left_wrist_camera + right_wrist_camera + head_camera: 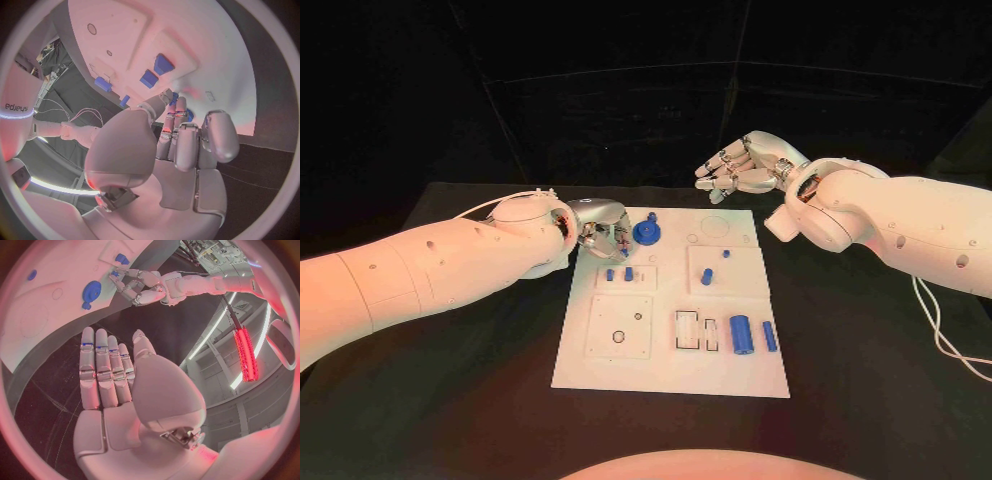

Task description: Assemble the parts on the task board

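**Left hand at the board's far-left corner, right hand raised clear**

The white task board [672, 365] lies in the middle of the black worktop [473, 400], its long side running away from the robot. The left hand [599, 232] is down at the board's far-left part, fingers [181, 107] curled and drawn together, their tips right beside a round blue part [648, 233] with a disc-like head. From the left wrist view the fingertips press toward a small blue piece at the board's surface, but I cannot tell whether they actually clamp it or only touch it.

The right hand [750, 165] hangs above the worktop beyond the board's far-right corner, well apart from any part. Its fingers [100, 370] are stretched out straight, side by side, with the thumb standing off from them, and they hold nothing.

On the board, two small blue pegs [619, 274] stand on an oblong raised plate just near the left hand. Another small blue part [707, 276] sits on the plate on the right side, with a smaller one [726, 253] just beyond it. Nearer the robot, a thick blue cylinder [741, 334] and a slimmer blue bar [770, 336] lie side by side at the board's right edge, beside a pair of rectangular slots [697, 331]. A square plate with a small hole [619, 327] occupies the near-left part.
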Action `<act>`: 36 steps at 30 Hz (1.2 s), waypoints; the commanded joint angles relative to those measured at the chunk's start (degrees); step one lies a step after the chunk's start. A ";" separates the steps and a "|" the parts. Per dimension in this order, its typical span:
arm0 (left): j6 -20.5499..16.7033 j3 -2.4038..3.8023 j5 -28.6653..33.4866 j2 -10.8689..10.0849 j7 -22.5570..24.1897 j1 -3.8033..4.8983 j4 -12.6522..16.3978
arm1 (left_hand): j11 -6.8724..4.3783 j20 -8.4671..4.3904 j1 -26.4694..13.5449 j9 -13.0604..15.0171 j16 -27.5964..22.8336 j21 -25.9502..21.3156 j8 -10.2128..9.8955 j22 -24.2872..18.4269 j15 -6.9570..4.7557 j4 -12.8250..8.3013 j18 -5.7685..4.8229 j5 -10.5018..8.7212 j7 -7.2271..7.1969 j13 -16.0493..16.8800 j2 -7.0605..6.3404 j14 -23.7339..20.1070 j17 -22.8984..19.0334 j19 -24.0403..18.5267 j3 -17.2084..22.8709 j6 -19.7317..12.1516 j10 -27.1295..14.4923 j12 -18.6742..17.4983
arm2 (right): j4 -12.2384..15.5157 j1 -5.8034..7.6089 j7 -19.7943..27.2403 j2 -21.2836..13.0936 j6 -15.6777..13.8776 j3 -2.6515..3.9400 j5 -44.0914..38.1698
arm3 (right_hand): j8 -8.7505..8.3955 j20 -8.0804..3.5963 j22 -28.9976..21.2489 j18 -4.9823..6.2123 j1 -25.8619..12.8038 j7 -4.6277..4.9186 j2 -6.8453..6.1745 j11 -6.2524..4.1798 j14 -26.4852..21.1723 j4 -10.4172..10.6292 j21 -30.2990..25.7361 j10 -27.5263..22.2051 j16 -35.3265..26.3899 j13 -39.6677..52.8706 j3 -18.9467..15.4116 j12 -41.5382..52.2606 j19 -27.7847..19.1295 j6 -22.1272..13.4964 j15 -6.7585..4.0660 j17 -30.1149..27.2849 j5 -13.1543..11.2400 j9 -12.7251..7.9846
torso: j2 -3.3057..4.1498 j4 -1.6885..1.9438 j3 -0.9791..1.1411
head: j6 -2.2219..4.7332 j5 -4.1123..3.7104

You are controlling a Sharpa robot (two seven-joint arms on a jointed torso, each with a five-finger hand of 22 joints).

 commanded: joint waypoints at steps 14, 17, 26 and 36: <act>0.99 -0.03 0.44 -0.09 -0.95 0.01 0.00 | 2.06 1.12 -2.79 -1.99 -1.18 -3.58 -5.17 -2.78 1.49 0.64 -0.22 0.12 1.28 -1.43 -3.15 1.55 -2.18 -1.53 -1.84 -7.70 -6.06 -4.47 | 0.05 0.11 0.36 -0.07 -0.17 0.03 -0.03 | 0.29 -0.11 -0.08 0.31 0.03 0.07 0.56 0.07 -0.35 -0.28 -0.32 -0.43 -0.37 -0.10 -0.10 0.23 0.46 0.23 0.11 -0.07 0.13 -0.03 | -0.03 0.03 -0.01 | 0.02 -0.09; 0.57 -0.03 0.45 -0.26 -0.83 0.01 0.08 | 2.07 1.15 -2.79 -1.97 -1.19 -3.62 -5.16 -2.81 1.51 0.65 -0.21 0.14 1.31 -1.42 -3.16 1.54 -2.20 -1.54 -1.88 -7.65 -6.14 -4.49 | 0.04 0.11 -0.23 -0.15 0.32 0.03 -0.83 | 0.27 -0.13 -0.09 0.32 0.11 0.07 0.57 0.06 -0.27 -0.34 -0.34 -0.40 -0.33 -0.11 -0.09 0.25 0.52 0.20 0.08 -0.05 0.11 -0.04 | -0.02 0.05 -0.03 | 0.08 -0.11; -1.46 0.00 1.77 -2.11 -0.80 0.00 0.31 | 2.51 1.59 -2.14 -2.06 -1.26 -6.18 -6.64 -4.93 1.85 0.64 0.36 0.15 1.20 -1.40 -3.24 1.52 -2.52 -2.20 -2.91 -9.92 -8.63 -5.22 | -0.51 0.11 -5.26 -0.70 2.63 0.03 -13.30 | 0.04 -1.74 0.75 0.37 1.91 -0.19 0.23 -0.27 4.98 -1.78 1.68 -1.93 2.85 -0.54 -0.21 0.22 5.17 -0.26 -1.29 2.44 -0.99 -0.21 | -0.06 0.09 -0.03 | 0.32 -0.17; -7.94 0.03 29.55 -6.10 5.97 0.14 1.24 | 2.74 1.99 -1.42 -1.24 -4.57 -13.78 -4.04 -11.13 2.17 1.15 1.82 0.18 2.47 -0.50 -1.35 -0.80 -8.52 -5.20 -1.73 -5.25 -5.46 -2.33 | 1.09 -0.87 -11.41 -3.22 2.81 -0.05 -37.96 | -0.05 -6.32 7.09 -0.20 5.42 -2.51 0.60 -2.56 11.84 -4.67 12.69 -0.53 22.36 -1.40 2.06 1.94 15.35 2.66 -4.64 15.05 -3.57 -0.30 | -0.07 -0.06 -0.04 | 1.43 -0.97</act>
